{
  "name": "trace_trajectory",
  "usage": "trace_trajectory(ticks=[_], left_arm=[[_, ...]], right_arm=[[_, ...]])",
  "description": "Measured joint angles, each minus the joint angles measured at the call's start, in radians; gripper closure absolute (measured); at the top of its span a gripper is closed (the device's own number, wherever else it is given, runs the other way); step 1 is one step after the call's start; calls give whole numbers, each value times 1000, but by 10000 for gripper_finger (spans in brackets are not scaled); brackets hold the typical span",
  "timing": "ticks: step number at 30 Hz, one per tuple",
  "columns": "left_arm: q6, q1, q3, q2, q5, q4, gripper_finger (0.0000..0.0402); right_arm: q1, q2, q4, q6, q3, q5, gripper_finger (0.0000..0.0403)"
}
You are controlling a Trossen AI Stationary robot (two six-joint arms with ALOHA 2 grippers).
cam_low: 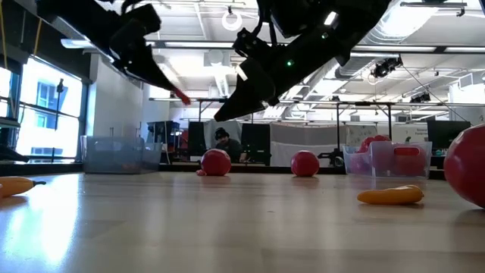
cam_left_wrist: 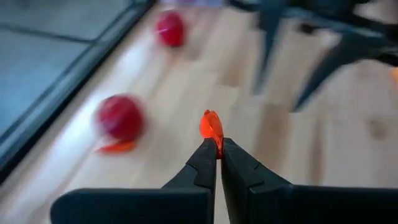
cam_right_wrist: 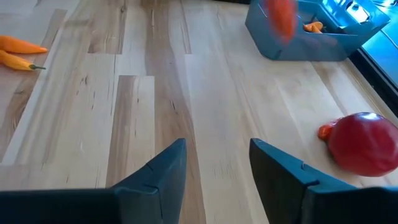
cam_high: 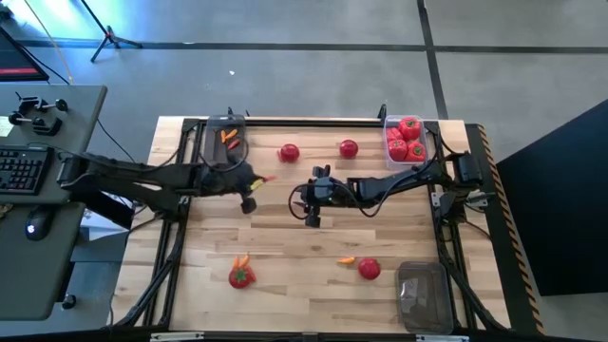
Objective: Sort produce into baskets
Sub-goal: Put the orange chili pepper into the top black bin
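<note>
My left gripper [cam_high: 256,180] hangs above the table's middle left, shut on a small orange carrot-like piece [cam_left_wrist: 211,126]. The piece also shows in the low view [cam_low: 182,95]. My right gripper [cam_right_wrist: 217,158] is open and empty over the table's middle [cam_high: 306,201]. A basket [cam_high: 225,141] at the far left holds orange pieces. A basket [cam_high: 407,140] at the far right holds several red tomatoes. A third basket [cam_high: 423,294] stands at the near right. Loose tomatoes [cam_high: 289,152] [cam_high: 349,148] [cam_high: 369,270] lie on the table. My left gripper pinches the orange piece's near end [cam_left_wrist: 216,140] between its two fingertips. The rest of the piece sticks out past the tips. The piece is lifted clear of the table.
A red piece with a green top [cam_high: 241,276] and two carrot pieces [cam_high: 241,260] lie at the near left. Another carrot piece [cam_high: 346,260] lies near the front tomato. A small orange piece [cam_left_wrist: 116,147] lies beside the far-left tomato. A desk with a keyboard [cam_high: 24,166] stands left of the table.
</note>
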Motion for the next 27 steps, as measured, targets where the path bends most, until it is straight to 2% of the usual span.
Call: trace_trajectory(ticks=[6, 10, 19, 27], left_arm=[[-219, 54, 0, -106, -197, -234, 401], [-293, 161, 0, -114, -240, -349, 401], [-147, 500, 0, -63, -90, -364, 401], [-56, 676, 0, 13, 12, -340, 401]], right_arm=[[0, 0, -2, -37, 0, 0, 235], [0, 0, -3, -43, 0, 0, 235], [-2, 0, -5, -59, 0, 0, 235], [-3, 0, -5, -36, 0, 0, 235]])
